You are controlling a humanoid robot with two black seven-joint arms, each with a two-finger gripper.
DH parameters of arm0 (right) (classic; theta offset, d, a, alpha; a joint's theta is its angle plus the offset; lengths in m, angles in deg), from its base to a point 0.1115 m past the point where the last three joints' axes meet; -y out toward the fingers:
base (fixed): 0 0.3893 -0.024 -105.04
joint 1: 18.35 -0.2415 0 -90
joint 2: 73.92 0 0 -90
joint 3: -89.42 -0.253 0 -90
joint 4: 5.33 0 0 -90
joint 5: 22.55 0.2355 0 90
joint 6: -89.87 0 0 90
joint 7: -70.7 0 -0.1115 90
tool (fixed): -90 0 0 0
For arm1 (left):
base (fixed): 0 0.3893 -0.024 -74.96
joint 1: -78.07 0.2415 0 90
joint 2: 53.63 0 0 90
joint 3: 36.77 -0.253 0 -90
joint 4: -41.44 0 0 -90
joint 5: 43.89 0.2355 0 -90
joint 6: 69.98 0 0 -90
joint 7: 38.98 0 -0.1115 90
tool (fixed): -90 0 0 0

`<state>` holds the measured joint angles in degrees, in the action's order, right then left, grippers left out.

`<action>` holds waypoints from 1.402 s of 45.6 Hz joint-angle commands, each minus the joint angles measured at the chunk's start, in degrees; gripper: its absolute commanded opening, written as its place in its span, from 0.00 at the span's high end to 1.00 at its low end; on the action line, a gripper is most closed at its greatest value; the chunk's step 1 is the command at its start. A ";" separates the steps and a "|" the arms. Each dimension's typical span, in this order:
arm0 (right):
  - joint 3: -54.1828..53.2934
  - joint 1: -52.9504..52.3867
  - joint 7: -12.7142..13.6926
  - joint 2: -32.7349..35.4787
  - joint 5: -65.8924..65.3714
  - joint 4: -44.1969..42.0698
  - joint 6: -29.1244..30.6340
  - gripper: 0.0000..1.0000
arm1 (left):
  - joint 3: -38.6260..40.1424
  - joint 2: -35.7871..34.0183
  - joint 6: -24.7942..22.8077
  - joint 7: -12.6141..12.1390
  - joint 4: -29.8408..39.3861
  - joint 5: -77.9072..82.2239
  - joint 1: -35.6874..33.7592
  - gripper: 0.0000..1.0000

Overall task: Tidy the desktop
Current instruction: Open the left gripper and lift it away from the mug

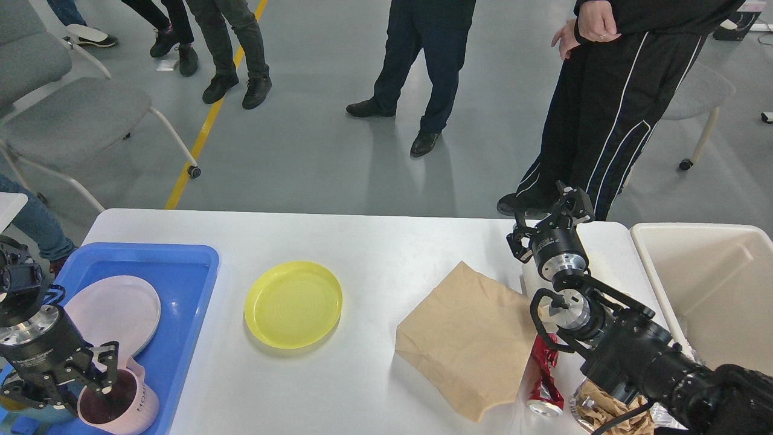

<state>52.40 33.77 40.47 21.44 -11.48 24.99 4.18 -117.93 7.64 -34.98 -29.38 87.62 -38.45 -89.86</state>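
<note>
The white desktop holds a yellow plate at its middle, a brown paper bag to the right of it, and a crushed red can at the bag's right edge. My left gripper is at the front of the blue tray. It is closed on the rim of a tilted pink mug, with one finger inside the mug. My right gripper is open and empty, raised above the desktop's far right, beyond the bag.
A pink plate lies in the blue tray. A cream bin stands at the desktop's right end. Crumpled brown paper lies under my right arm. Several people stand beyond the far edge, and a grey chair is at far left.
</note>
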 commanded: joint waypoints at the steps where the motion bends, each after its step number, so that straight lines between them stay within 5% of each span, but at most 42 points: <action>1: 0.01 0.00 0.00 0.00 0.00 0.00 0.00 0.00 | -2.15 0.16 0.00 -0.02 1.37 0.00 -4.24 0.31; 5: -0.08 0.00 0.00 0.00 0.00 0.00 0.00 0.00 | -5.05 0.86 0.00 0.16 3.39 -0.09 -8.81 0.17; 13: 0.01 0.00 0.00 0.00 0.00 0.00 0.00 0.00 | -10.76 4.99 0.00 0.25 6.03 -0.09 -18.83 0.08; 30: 0.01 0.00 0.00 0.00 0.00 0.00 0.00 0.00 | -14.55 21.51 0.00 0.34 6.20 -0.97 -32.72 0.06; 42: 0.01 0.00 0.00 0.00 0.00 0.00 0.00 0.00 | -14.29 26.79 0.00 0.34 6.29 -1.14 -39.84 0.06; 50: -0.08 0.00 0.00 0.00 0.00 0.00 0.00 0.00 | -13.06 27.32 0.00 0.34 5.86 -1.41 -37.57 0.06; 64: 0.01 0.00 0.00 0.00 0.00 0.00 0.00 0.00 | -3.31 27.05 0.00 -0.45 -7.41 -1.76 -18.15 0.07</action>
<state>52.38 33.76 40.47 21.44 -11.47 24.99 4.18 -124.60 34.72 -34.98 -29.65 85.59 -40.19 -114.49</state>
